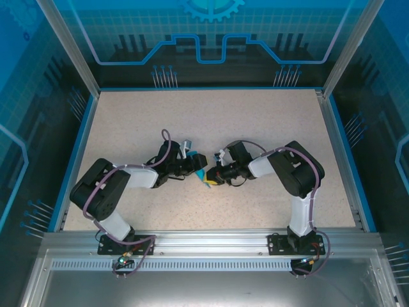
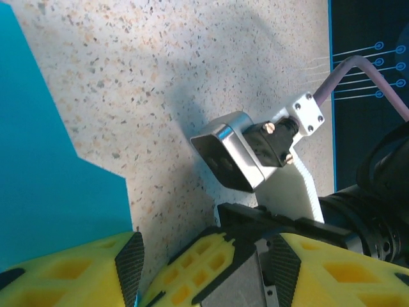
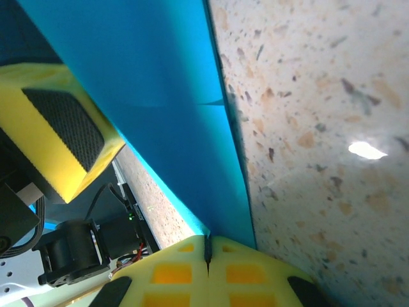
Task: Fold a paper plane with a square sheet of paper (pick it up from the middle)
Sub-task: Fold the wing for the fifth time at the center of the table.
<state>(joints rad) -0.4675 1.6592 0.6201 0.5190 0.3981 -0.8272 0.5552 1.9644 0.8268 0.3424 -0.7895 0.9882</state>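
Two arms are being shown bent inward above the speckled desk point(image 1: 255, 121), the left arm point(image 1: 108, 192) and the right arm point(image 1: 297, 169) meeting tip to tip near its middle, a little toward the near edge. The left end effector point(image 1: 197, 169) is being held released: in its wrist view the yellow fingers point(image 2: 70, 275) are standing well apart, with the other arm's yellow tips lying between them and the right wrist's silver camera point(image 2: 233, 153) just beyond. The right end effector point(image 3: 208, 249) is being held clenched, its two tips pressed together on a low corner of the teal sheet of paper point(image 3: 160, 96), which is being grasped there. The sheet is being held by the right end effector alone, its edge running close along the desk; whether it is touching the surface cannot be told. One padded finger of the left end effector is being seen just beside the sheet's face. A stepped outline is being shown along the sheet's edge in the left wrist view.
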